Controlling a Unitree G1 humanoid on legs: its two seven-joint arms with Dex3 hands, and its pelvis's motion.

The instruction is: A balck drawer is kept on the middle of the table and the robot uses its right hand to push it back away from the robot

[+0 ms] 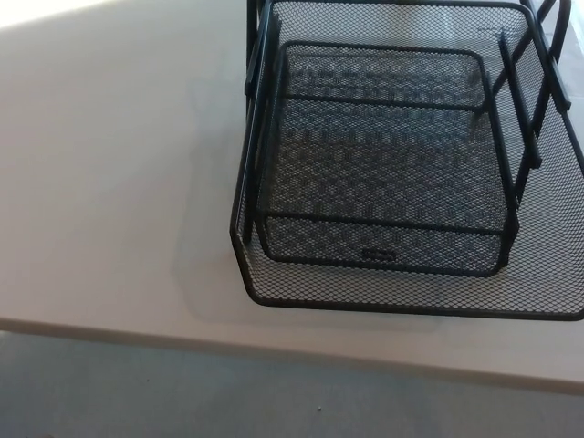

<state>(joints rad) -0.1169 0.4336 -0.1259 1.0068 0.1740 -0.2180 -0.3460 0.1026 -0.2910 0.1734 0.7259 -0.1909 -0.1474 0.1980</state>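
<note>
A black wire-mesh drawer unit [383, 173] sits on the white table [109, 182], filling the right half of the head view. Its lower tray [274, 292] juts toward the table's near edge, with a smaller upper tray [383, 146] stacked above it. Black frame bars [516, 109] rise on its right side. The unit's far and right parts run out of the picture. Neither of my hands shows anywhere in this view.
The table's front edge [274, 351] runs across the bottom, with grey floor [182, 401] below it. Bare tabletop lies to the left of the drawer unit.
</note>
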